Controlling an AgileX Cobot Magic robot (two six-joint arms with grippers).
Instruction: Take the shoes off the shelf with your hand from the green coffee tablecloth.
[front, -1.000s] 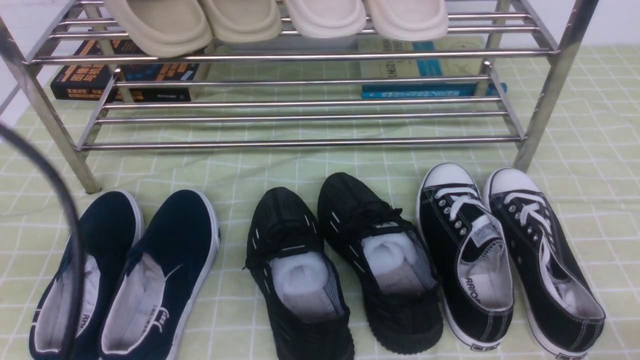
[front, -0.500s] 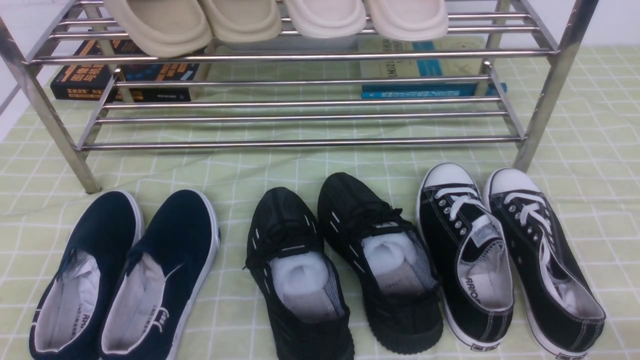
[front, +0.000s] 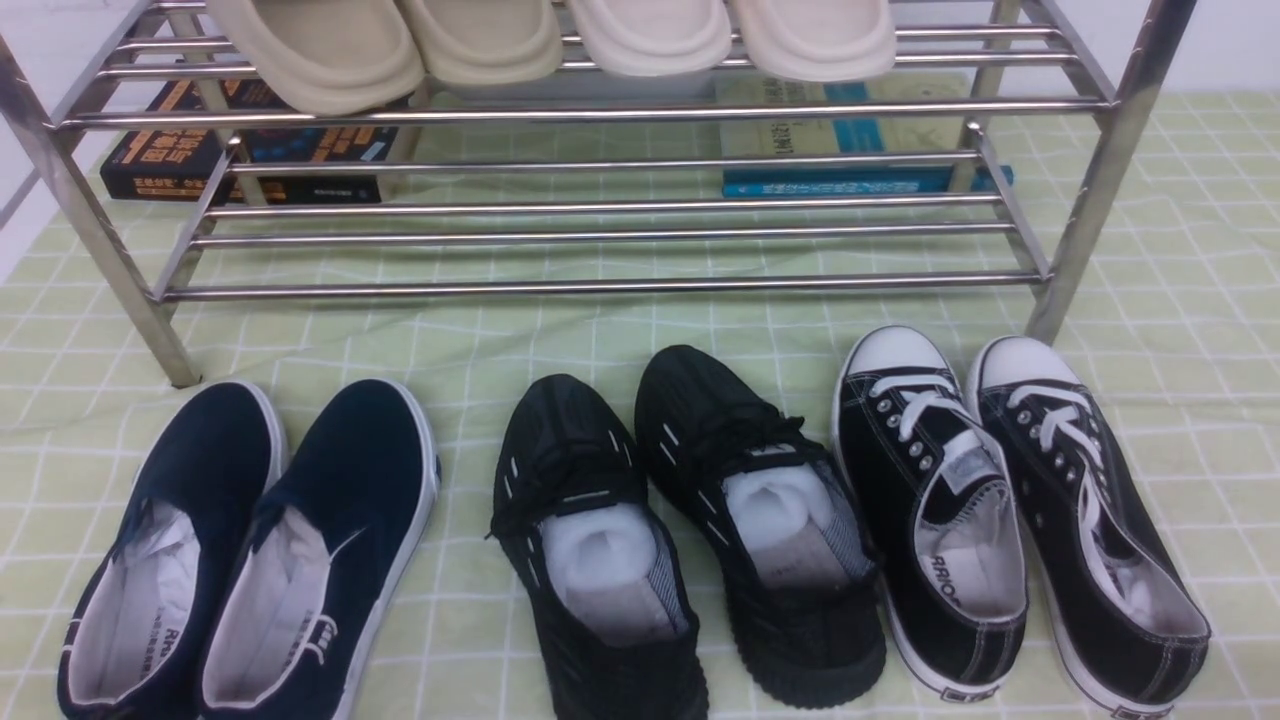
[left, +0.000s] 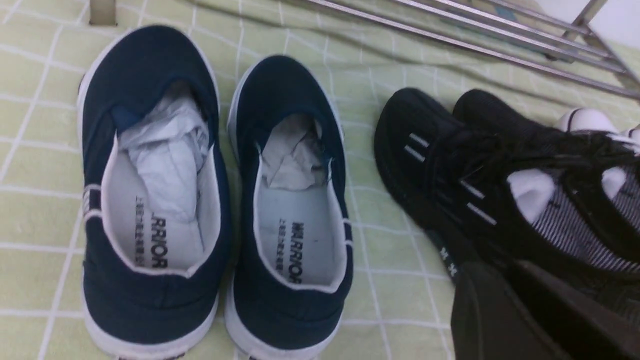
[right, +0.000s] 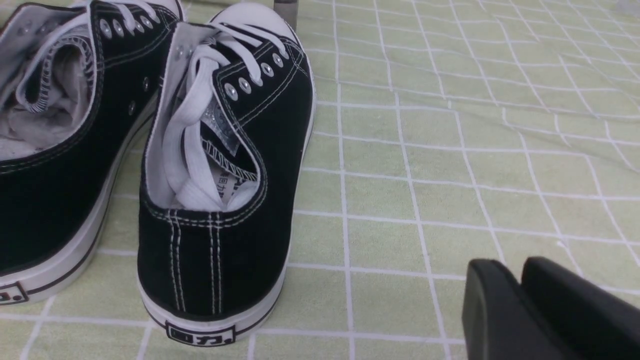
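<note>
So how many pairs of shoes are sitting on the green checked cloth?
3, in a row before the chrome rack: navy slip-ons left, all-black knit sneakers middle, black canvas sneakers with white toe caps right. None seem hidden.

The front view's top edge cuts off the beige slippers (front: 560, 40) and the shelf (front: 600, 290), and its bottom edge the navy slip-ons' (front: 250, 560) heels. Two books (front: 250, 150) sit partly hidden behind the bars. Only dark finger stubs of each gripper show, left (left: 525, 320) and right (right: 530, 310), their gaps unreadable.

Canvas sneakers (front: 1020, 520) and slip-ons (front: 250, 550) flank the shoes (front: 690, 530) closely
</note>
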